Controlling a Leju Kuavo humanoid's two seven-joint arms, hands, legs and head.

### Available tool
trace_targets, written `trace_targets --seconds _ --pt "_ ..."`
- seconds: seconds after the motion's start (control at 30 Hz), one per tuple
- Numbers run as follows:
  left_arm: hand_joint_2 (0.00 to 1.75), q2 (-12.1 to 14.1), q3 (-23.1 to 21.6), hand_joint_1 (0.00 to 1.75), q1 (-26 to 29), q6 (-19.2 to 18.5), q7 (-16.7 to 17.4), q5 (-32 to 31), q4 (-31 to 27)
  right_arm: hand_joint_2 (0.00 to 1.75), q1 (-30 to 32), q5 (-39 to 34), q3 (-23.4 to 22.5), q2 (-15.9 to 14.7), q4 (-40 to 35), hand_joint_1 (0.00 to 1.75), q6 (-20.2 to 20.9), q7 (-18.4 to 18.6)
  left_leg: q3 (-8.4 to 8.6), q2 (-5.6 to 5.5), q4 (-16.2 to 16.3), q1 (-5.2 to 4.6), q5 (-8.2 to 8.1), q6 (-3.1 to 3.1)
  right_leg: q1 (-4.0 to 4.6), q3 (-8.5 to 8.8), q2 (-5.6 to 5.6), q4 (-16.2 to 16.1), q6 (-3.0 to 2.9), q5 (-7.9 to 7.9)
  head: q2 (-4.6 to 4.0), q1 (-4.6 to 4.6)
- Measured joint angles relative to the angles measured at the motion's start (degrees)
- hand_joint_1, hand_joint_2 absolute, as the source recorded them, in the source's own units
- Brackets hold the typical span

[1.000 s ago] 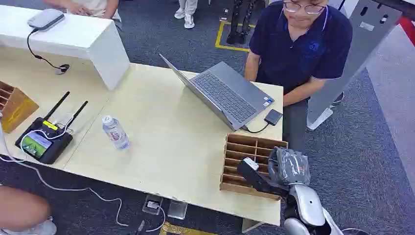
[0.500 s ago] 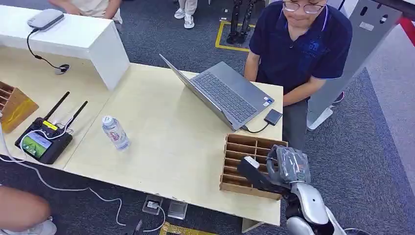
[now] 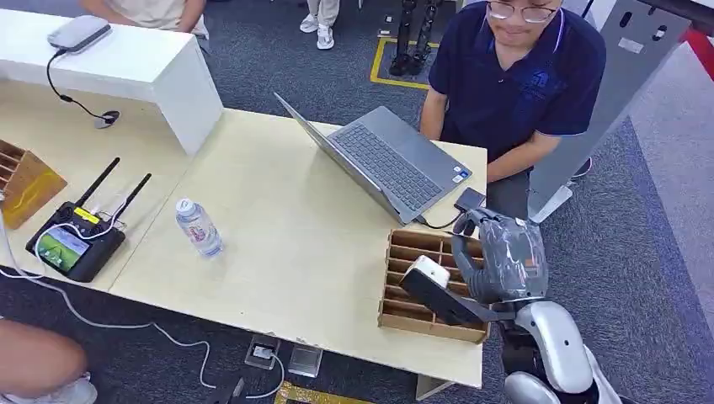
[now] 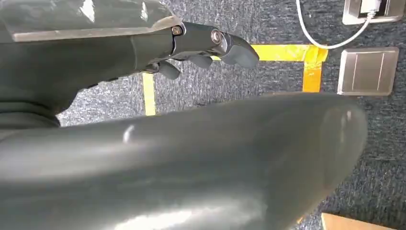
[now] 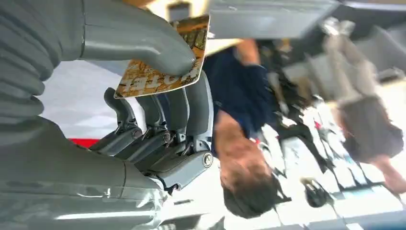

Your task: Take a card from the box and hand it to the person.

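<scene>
- Head view: right hand (image 3: 498,257) up above the far side of the wooden box (image 3: 421,290), at about 4 o'clock on the table (image 3: 286,244).
- Right wrist view: card (image 5: 163,67) pinched between the thick thumb and the dark fingers (image 5: 167,120) of the right hand (image 5: 158,96); orange and brown picture on the card.
- Card out of the box, up in the air in that hand.
- Person (image 3: 514,76) in a dark blue shirt at 1 o'clock, just past the far edge of the table, near the raised hand.
- Open laptop (image 3: 379,160) at 12 o'clock from the box, with a small black drive (image 3: 470,200) just beside it.
- Water bottle (image 3: 199,227) standing at 9 o'clock from the box, well apart from it.
- Black remote with two antennas (image 3: 80,236) further out at 9 o'clock.
- Left wrist view: left hand (image 4: 201,43) hanging over grey carpet with yellow tape (image 4: 287,52); fingers open, holding nothing.
</scene>
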Motion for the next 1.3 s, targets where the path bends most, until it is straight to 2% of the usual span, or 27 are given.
trace_targets --seconds 0.1,0.17,0.27,0.37,0.43,0.6,0.9,1.03,1.2,1.3 --pt "0.0 -0.18 0.0 0.0 -0.04 0.02 -0.13 0.0 -0.02 1.75 -0.12 -0.09 1.05 1.55 1.72 1.45 -4.98 -3.44 -0.01 0.0 0.0 0.0 0.0 0.0 0.0 0.0 -0.01 0.01 0.0 0.0 0.0 0.0" --pt "0.0 -0.39 0.0 0.0 -0.05 0.0 -0.52 0.0 -0.06 1.75 -0.19 -0.48 1.68 3.23 5.43 1.45 -13.91 -8.03 -0.02 -0.01 0.0 0.0 0.0 0.0 0.0 0.0 -0.01 0.02 0.0 0.0 0.0 0.0" --pt "0.0 -0.61 -0.02 0.0 -0.17 -0.11 -0.76 0.0 -0.15 1.75 -0.31 -3.49 2.29 5.3 10.76 1.45 -23.34 -13.82 -0.02 -0.01 0.0 0.0 0.0 0.0 0.0 0.0 -0.02 0.03 0.0 0.0 0.0 0.0" --pt "0.0 -0.81 -0.02 0.0 -0.21 -0.11 -0.76 0.0 -0.17 1.75 -0.48 -6.18 2.62 7.16 15.55 1.45 -30.34 -17.13 -0.03 -0.02 0.0 0.0 0.0 0.0 0.0 0.0 -0.04 0.03 0.0 0.0 0.0 0.0" --pt "0.0 -0.92 -0.02 0.0 -0.26 -0.09 -0.76 0.0 -0.17 1.75 -0.59 -7.06 2.73 8.11 18.3 1.45 -32.76 -18.69 -0.02 -0.02 0.0 0.0 0.0 0.0 0.0 0.0 -0.03 0.03 0.0 0.0 0.0 0.0" --pt "0.0 -1.03 -0.07 0.0 -0.25 -0.09 -0.7 0.0 -0.17 1.75 -0.57 -6.64 2.58 10.45 23.78 1.45 -33.72 -21.37 -0.01 -0.01 0.0 0.0 0.0 0.0 0.0 -0.01 -0.03 0.03 0.0 0.0 0.0 0.0" --pt "0.0 -1.05 -0.2 0.0 -0.24 -0.17 -0.68 -0.02 -0.17 1.75 -0.49 -5.13 1.86 12.72 28.61 1.45 -33.9 -21.79 0.01 -0.01 0.01 0.0 0.01 0.0 0.0 -0.02 -0.02 0.03 0.0 0.0 0.0 0.0" --pt "0.0 -1.05 -0.35 0.0 -0.24 -0.17 -0.68 -0.02 -0.17 1.75 0.03 -1.11 0.43 13.68 29.55 1.45 -33.96 -22.75 0.01 -0.01 0.01 0.0 0.01 0.0 0.0 -0.02 -0.02 0.03 0.0 0.0 0.0 0.0" --pt "0.0 -1.05 -0.68 0.0 -0.22 -0.09 -0.68 -0.02 -0.17 1.75 1.74 5.89 -3.55 15.91 29.59 1.45 -34.07 -27.13 0.02 -0.01 0.01 0.0 0.01 0.0 0.0 -0.02 -0.01 0.03 0.0 0.0 0.0 0.0" --pt "0.0 -1.05 -0.72 0.0 -0.18 0.11 -0.61 -0.02 -0.17 1.75 3.05 10.32 -8.46 18.25 28.65 1.45 -34.14 -31.52 0.02 -0.01 0.01 0.0 0.01 0.0 0.0 -0.02 -0.01 0.03 0.0 0.0 0.0 0.0"
